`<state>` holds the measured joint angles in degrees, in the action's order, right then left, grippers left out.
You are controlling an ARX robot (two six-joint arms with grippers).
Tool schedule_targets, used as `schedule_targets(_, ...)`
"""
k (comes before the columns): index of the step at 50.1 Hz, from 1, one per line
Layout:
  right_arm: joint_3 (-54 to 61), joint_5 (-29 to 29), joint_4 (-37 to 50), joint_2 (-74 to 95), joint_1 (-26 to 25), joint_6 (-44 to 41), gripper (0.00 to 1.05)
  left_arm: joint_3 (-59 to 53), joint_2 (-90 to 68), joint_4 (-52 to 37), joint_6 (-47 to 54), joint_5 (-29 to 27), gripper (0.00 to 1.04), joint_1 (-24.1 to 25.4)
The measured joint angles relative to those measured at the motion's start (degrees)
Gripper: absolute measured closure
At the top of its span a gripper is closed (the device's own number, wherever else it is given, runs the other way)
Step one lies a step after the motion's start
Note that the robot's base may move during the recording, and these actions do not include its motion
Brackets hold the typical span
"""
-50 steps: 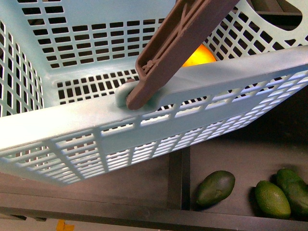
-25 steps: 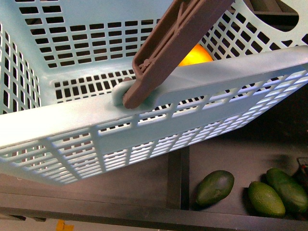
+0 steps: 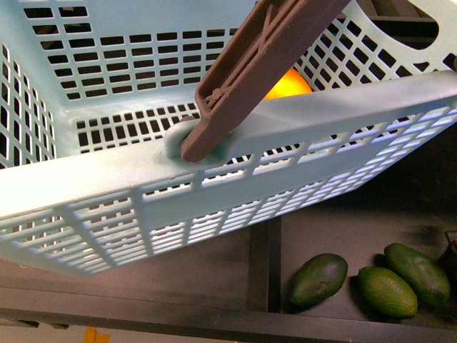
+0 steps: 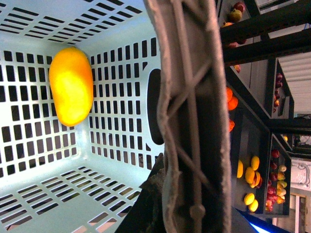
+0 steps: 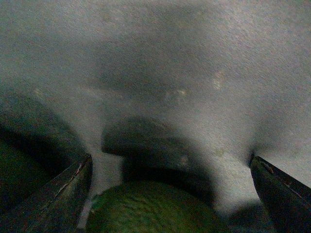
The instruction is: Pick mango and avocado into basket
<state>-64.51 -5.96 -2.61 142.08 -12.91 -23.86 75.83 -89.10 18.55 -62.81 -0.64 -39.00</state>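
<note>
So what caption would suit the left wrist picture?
A mango lies inside the turquoise basket, with the brown handle crossing the foreground.

mango in basket | avocados on shelf below basket, right side

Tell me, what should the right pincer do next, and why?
Probably lower the right pincer a little and close it on the avocado. Its fingers stand wide open with the green avocado between them, not gripped yet. The mango already lies in the basket, so an avocado seems to be what is left.
</note>
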Motion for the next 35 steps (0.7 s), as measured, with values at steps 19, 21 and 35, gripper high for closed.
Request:
schedule_targets(19,1.77,0.22,-2.08,-0.74,-3.69,-7.52,0.09,0.0,0.0,0.0,0.02,0.09,1.0,0.02)
schedule_targets(21,2.54,0.28,-2.16,-0.96,-4.0,-8.63,0.09,0.0,0.0,0.0,-0.02,0.17,1.0,0.02)
schedule_targets(35,5.03,-0.11,-2.34,-1.18,-3.43,-12.44,0.09,0.0,0.0,0.0,-0.02,0.2,1.0,0.02)
